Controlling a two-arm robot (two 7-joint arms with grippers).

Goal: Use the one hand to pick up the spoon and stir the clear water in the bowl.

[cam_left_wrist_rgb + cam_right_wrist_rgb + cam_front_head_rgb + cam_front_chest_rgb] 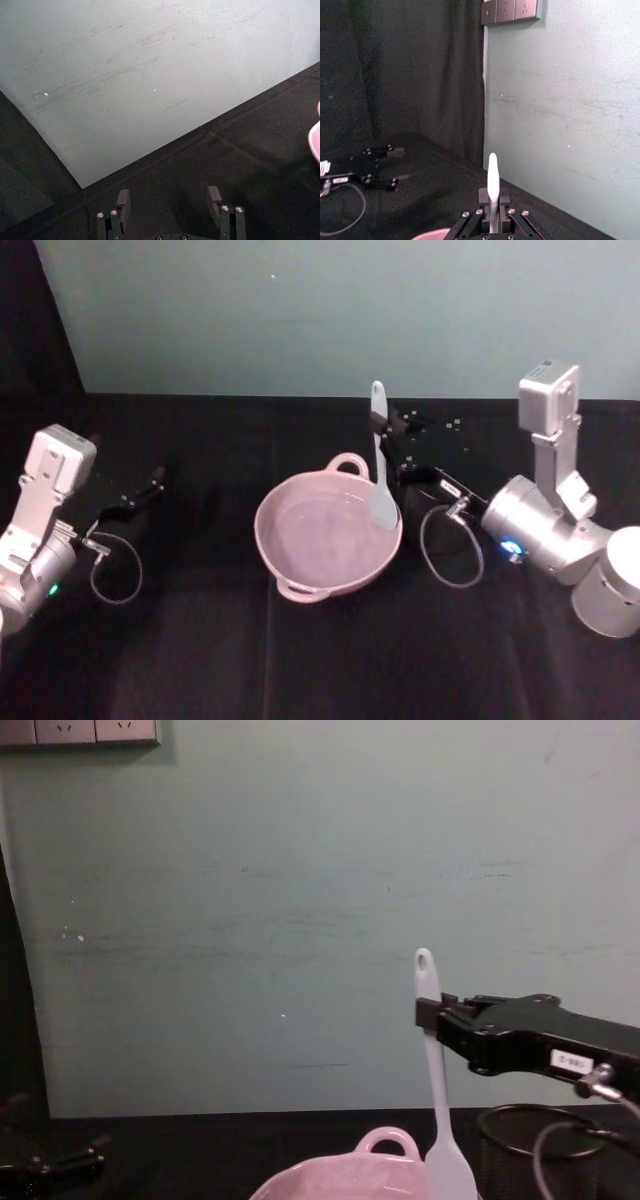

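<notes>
R gripper [380,423] clamps spoon [381,475] high on handle. Long axis approx vertical, head down inside right side of bowl [268,540]. Water [315,532] lies below & left of gripper. L gripper [170,200] is open, idle at far left.

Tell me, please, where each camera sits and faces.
Head: high, looking down at the table; both arms show, right gripper holding the spoon at the bowl.
Chest: lower, facing the wall; right gripper enters from the right.
Left wrist: faces table and wall past the left gripper's open jaws.
Right wrist: looks along shut jaws and spoon handle.
Shared: head and chest show spoon and bowl.
</notes>
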